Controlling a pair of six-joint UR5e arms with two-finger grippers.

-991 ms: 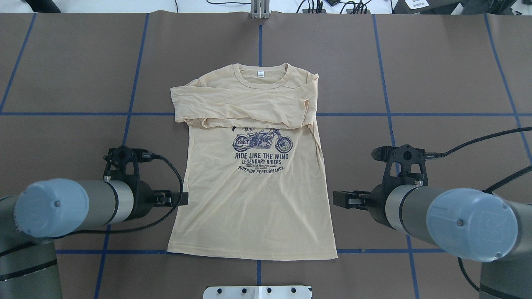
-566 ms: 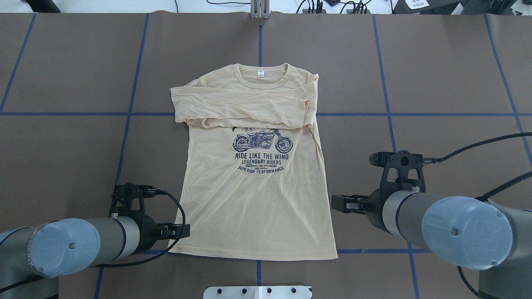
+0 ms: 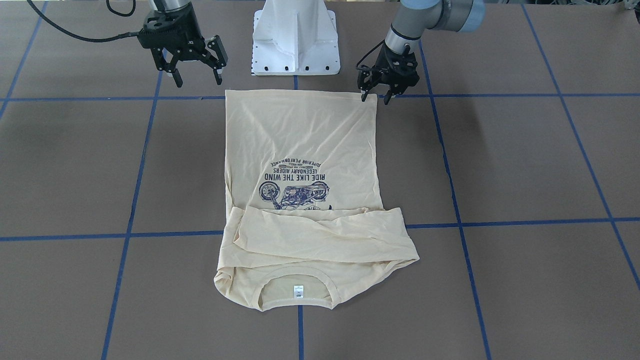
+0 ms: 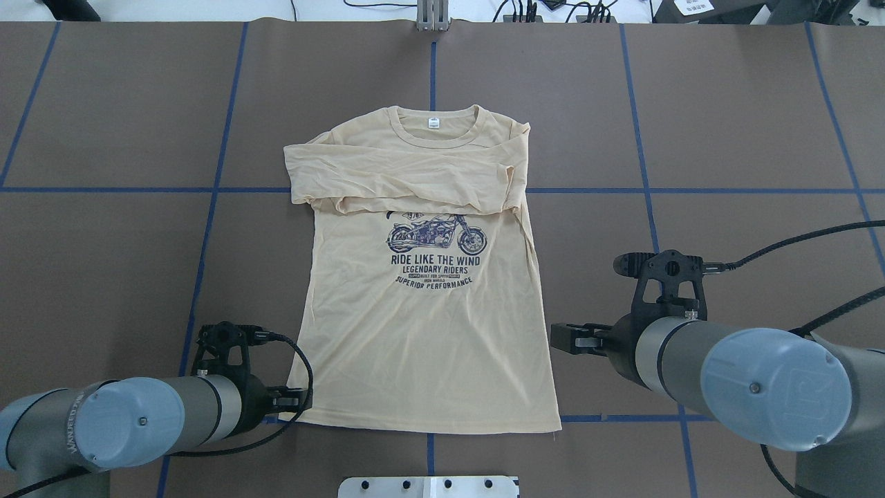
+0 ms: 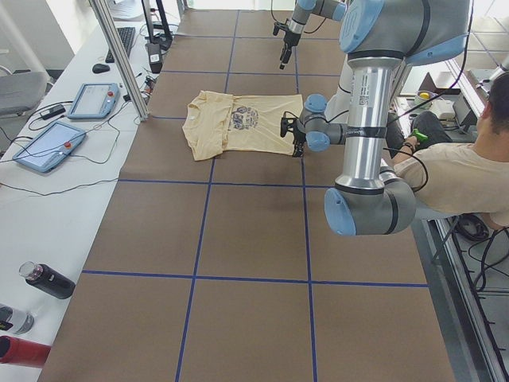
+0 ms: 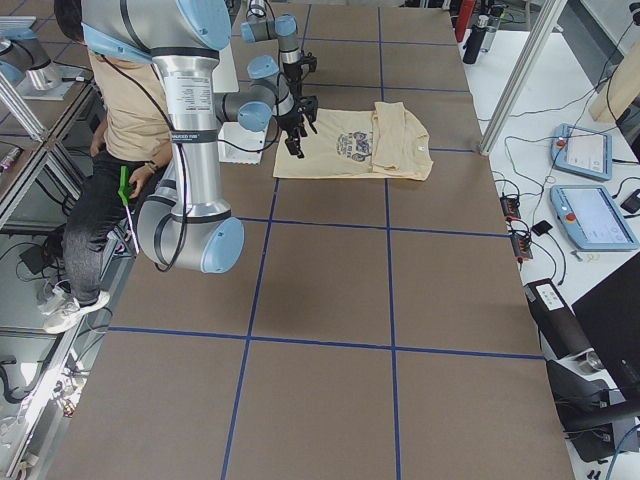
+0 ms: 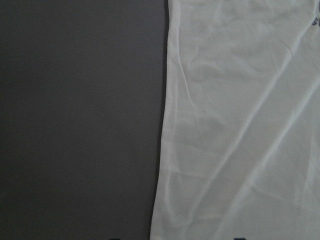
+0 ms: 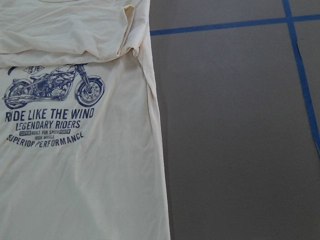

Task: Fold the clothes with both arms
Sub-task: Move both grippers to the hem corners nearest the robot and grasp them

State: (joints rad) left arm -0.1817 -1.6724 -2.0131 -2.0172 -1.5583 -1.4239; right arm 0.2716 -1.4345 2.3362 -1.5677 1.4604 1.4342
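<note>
The clothes are one cream long-sleeved T-shirt (image 4: 425, 332) with a navy motorcycle print, lying flat on the brown table. Its sleeves are folded across the chest and its white neck tag faces away from the robot. My left gripper (image 4: 304, 401) is low at the hem's left corner (image 3: 375, 98), open; in the left wrist view its tips straddle the shirt's side edge (image 7: 160, 150). My right gripper (image 3: 196, 80) hangs open above bare table just outside the other hem corner, touching no cloth. The right wrist view looks along the shirt's (image 8: 75, 175) right edge.
The white pedestal base (image 3: 295, 40) stands just behind the hem. Blue tape lines (image 4: 650, 207) grid the brown table. A seated person (image 5: 469, 175) is behind the robot. Tablets (image 5: 48, 143) and bottles (image 5: 48, 278) lie on the side bench.
My left arm has slid back along the shirt's left edge toward the hem corner and lowered there. The right arm has shifted only slightly. The shirt has not moved.
</note>
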